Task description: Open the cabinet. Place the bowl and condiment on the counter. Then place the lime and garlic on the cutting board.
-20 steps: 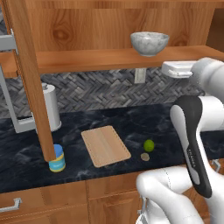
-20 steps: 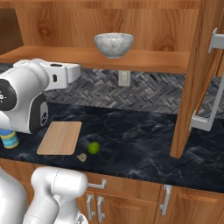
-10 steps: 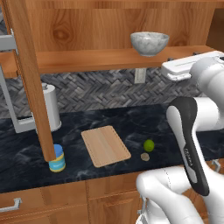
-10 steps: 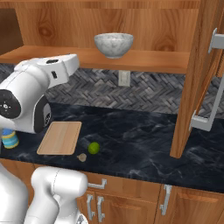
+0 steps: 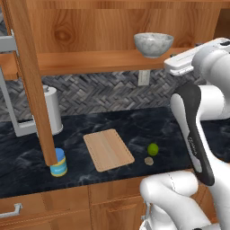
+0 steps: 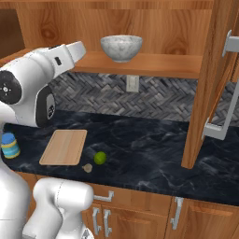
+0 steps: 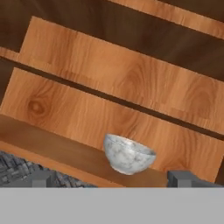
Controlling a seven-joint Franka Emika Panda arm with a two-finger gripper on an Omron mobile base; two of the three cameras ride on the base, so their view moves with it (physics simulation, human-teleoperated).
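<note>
I saw the cabinet point(image 5: 103, 31) standing open, its doors swung out to either side, each with a grey metal bar handle point(image 6: 219, 121). The bowl point(image 5: 153, 44) sat upright on the cabinet's lower shelf point(image 6: 154, 64), toward the right half of it in the left base view. In the hand view the bowl point(image 7: 128, 154) lay just above the gap between my two dark fingers point(image 7: 113, 179), which stood spread wide apart with nothing between them and clear of the bowl.

The condiment point(image 5: 58, 162) stood on the desk point(image 6: 144, 149), right at the foot of the open left door point(image 5: 31, 81). Its light blue band carried no writing I could read. Just behind that door was a white paper-towel roll point(image 5: 53, 110).

The cutting board point(image 5: 108, 149) lay flat and bare on the desk, right of the jar. The lime point(image 5: 152, 149) rested on the dark stone near the board's right edge but apart from it, and the garlic point(image 5: 148, 161) lay just beside the lime, nearer the desk's front edge. From the right base view I saw the same pair, the lime point(image 6: 100, 158) and garlic point(image 6: 87, 167), off the board point(image 6: 64, 147).

Small light lettering ran along the arm's black cover point(image 5: 193, 134); I could not make it out. A white wall outlet point(image 6: 133, 83) sat on the herringbone backsplash below the shelf.
</note>
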